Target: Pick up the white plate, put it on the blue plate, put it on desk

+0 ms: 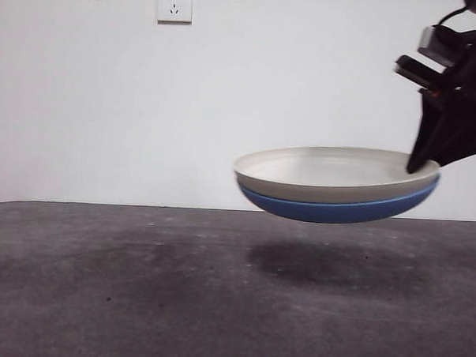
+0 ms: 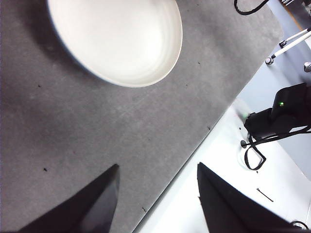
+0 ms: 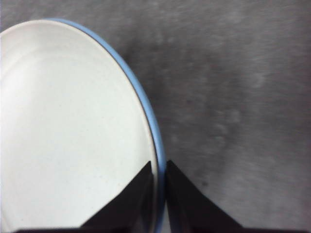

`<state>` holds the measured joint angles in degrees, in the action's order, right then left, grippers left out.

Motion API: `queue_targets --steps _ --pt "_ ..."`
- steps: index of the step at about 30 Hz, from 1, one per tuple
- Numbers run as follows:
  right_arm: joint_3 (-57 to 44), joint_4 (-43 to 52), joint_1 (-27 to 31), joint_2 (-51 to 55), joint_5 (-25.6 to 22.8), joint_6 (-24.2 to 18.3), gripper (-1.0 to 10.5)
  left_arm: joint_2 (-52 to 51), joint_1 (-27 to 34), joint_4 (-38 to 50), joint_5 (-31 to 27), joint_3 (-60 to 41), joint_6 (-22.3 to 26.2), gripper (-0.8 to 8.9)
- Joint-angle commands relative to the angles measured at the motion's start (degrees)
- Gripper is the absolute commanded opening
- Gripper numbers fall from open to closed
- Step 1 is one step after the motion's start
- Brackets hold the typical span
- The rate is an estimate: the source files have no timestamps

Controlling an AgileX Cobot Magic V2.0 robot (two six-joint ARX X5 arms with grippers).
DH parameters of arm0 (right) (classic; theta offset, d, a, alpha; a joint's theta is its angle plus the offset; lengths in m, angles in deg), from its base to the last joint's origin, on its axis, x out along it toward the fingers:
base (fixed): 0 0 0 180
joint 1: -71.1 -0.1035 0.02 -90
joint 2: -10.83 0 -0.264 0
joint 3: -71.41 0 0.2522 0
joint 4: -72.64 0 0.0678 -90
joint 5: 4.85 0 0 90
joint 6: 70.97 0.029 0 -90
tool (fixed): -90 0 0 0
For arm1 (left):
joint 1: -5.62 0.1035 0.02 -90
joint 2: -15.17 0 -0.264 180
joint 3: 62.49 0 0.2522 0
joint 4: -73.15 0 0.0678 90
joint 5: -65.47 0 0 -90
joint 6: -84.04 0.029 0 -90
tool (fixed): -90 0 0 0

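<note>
Two plates, white plate point(image 1: 333, 168) nested in blue plate point(image 1: 339, 208), hang near-level above desk point(image 1: 138, 285); right pincer point(image 3: 162, 167) clamps their rim.

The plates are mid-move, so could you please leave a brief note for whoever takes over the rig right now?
Right pincer: shut on the rims of the stacked plates, holding them in the air above the desk.
Left pincer: open, holding nothing, waiting high and off to the side.
The white plate sits nested in the blue plate.
Done: stacking.
Left: lower the stack onto the desk and release.
</note>
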<state>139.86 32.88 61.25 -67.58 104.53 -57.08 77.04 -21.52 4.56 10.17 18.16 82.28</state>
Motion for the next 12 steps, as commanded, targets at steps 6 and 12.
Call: queue_targets --steps 6,12 --pt "1.6 9.8 -7.6 -4.0 0.1 8.4 0.1 0.3 -0.3 0.4 0.3 0.7 1.1 2.52" --pt "2.2 14.5 -10.9 -10.1 -0.5 11.5 0.1 0.3 -0.3 0.2 0.3 0.7 1.1 2.52"
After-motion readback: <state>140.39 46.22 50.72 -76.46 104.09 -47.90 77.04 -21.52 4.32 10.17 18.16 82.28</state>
